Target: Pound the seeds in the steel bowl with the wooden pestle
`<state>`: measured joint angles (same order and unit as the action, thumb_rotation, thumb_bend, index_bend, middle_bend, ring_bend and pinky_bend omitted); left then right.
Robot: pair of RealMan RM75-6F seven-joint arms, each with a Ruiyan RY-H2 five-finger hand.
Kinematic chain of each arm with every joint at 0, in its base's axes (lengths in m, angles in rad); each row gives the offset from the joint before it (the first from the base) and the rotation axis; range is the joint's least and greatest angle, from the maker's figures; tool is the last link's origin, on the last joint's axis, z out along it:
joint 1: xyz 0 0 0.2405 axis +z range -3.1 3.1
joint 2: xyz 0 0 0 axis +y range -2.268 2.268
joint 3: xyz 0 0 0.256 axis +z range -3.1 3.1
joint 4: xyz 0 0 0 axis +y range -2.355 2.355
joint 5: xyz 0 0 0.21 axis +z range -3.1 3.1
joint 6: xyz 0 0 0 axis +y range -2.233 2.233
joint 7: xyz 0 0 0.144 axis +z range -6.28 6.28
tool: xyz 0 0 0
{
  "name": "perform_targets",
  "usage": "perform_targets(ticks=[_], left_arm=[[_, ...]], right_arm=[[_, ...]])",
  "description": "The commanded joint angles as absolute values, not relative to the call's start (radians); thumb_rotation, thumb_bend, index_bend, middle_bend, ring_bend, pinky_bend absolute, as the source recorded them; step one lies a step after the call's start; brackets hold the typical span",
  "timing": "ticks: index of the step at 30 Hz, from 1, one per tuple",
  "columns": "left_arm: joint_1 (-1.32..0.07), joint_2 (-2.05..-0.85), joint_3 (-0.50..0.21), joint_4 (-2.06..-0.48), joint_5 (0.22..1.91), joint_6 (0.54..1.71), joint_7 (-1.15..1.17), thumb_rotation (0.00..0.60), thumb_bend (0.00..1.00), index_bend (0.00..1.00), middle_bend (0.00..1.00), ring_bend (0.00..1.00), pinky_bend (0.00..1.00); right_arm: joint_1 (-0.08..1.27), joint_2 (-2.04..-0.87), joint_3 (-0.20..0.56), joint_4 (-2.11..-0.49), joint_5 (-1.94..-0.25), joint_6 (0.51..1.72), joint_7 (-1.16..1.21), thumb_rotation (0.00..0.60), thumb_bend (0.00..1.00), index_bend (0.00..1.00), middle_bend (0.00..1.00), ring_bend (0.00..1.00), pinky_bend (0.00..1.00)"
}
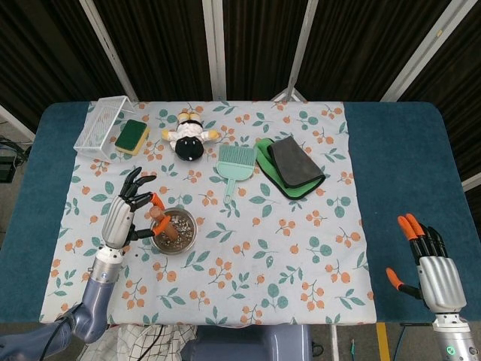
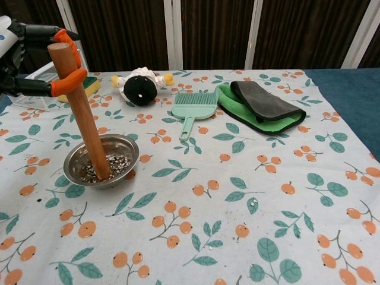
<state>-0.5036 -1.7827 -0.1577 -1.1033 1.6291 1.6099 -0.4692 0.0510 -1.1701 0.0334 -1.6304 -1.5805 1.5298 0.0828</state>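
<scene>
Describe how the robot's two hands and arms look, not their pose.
Both the left hand and right hand have silver-grey metal backs, black fingers and orange fingertip caps. The left forearm is a smooth blue-grey tube; the right wrist is grey.

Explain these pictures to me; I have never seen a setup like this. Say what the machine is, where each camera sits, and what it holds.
This is a two-armed robot at a table. One picture looks down from its head, the other looks forward from its chest. Its left robot hand holds a wooden pestle standing in a steel bowl of seeds. Its right robot hand holds nothing, at the table's near edge. On the floral cloth lie a green brush, folded cloths, a sponge, a wire basket and a plush toy.
</scene>
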Motion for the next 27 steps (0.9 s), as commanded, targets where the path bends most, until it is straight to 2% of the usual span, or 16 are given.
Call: perform_targets(ticks=[1, 17, 27], left_arm=[[-0.502, -1.786, -0.156, -1.098, 1.629, 1.612, -0.473, 0.6, 0.91, 0.61, 0.72, 0.2, 0.03], [-0.491, -1.791, -0.14, -1.084, 1.63, 1.618, -0.481, 0.6, 0.91, 0.61, 0.72, 0.2, 0.03], [-0.511, -1.751, -0.173, -1.17, 1.645, 1.64, -0.451, 0.6, 0.91, 0.61, 0.72, 0.2, 0.03]], right_arm=[[0.051, -1.17, 0.033, -1.631, -1.581, 1.531, 0.081, 0.6, 0.32, 0.0, 0.0, 0.0, 0.0], [0.047, -1.172, 0.031, -1.629, -1.584, 1.536, 0.083, 0.6, 0.32, 0.0, 0.0, 0.0, 0.0], [0.045, -1.172, 0.031, -1.626, -1.586, 1.539, 0.088, 0.6, 0.32, 0.0, 0.0, 0.0, 0.0]])
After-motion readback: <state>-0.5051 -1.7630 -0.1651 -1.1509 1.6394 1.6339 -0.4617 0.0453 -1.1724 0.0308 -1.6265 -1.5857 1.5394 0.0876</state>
